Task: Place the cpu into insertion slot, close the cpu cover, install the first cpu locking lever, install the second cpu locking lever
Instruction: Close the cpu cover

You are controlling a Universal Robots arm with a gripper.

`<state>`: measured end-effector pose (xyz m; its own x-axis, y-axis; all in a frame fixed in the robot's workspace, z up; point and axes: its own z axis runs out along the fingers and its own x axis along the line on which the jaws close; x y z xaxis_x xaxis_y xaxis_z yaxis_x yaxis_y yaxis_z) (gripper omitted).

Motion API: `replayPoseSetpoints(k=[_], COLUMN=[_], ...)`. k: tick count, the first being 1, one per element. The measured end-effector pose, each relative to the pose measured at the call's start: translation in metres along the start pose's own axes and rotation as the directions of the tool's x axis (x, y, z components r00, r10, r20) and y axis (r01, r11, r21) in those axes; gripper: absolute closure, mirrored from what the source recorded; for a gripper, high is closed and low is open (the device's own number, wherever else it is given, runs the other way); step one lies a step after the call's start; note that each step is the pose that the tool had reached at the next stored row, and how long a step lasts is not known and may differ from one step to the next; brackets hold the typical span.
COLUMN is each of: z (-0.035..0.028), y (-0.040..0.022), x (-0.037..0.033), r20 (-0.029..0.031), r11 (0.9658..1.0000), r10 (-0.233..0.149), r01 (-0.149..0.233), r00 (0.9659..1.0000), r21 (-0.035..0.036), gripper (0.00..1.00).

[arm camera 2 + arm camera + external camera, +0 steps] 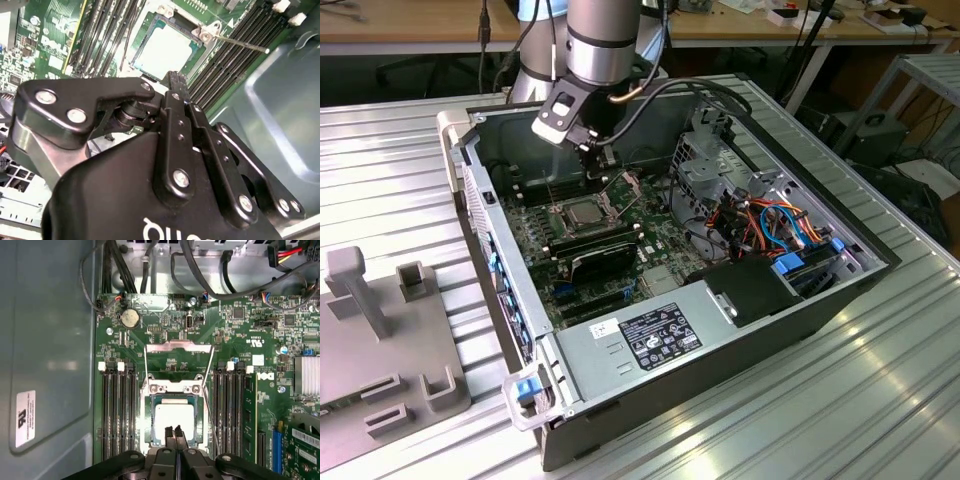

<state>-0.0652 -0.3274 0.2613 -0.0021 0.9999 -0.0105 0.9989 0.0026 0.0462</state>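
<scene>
**Fingers** (pixel 168 437) of the gripper (pixel 174 432): drawn together with only a hairline gap, and nothing held between them. In both wrist views the tips hang just over one edge of the cpu (pixel 172 419), close above it; contact cannot be told.

**Cpu:** lies flat and square inside the insertion slot (pixel 148 415), silver top up. The placing step is judged done. In the exterior view it shows on the green board (pixel 582 212), below the gripper (pixel 599 172).

**Cpu cover** (pixel 177 346): appears raised on its hinge and not yet closed. It stands on the side of the slot away from the fingers, toward the coin cell (pixel 130 318). Its free edge runs crosswise to the memory slots (pixel 117 410). The cpu therefore lies between the fingertips and the cover.

**Locking lever** (pixel 245 45): a thin rod running along one flank of the slot, parallel to the memory slots. It is judged unlatched.

**Setting:** an open computer case (pixel 880 262) on a ribbed metal table (pixel 840 420).
</scene>
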Motion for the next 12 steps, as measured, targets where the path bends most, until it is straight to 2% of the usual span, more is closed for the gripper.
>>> replayPoseSetpoints(k=[3, 6, 8, 12], z=[0.0006, 0.0011, 0.0013, 0.0014], y=[0.0116, 0.0199, 0.0227, 0.0231], x=[0.0000, 0.0000, 0.0000, 0.0000], r20=[-0.0001, -0.0001, 0.0000, 0.0000], r11=[1.0000, 1.0000, 1.0000, 1.0000], r10=[0.000, 0.000, 0.000, 0.000], r01=[0.000, 0.000, 0.000, 0.000], r00=[1.0000, 1.0000, 1.0000, 1.0000], r21=[0.0001, 0.0002, 0.0003, 0.0003], gripper=[0.89, 0.89, 0.89, 0.89])
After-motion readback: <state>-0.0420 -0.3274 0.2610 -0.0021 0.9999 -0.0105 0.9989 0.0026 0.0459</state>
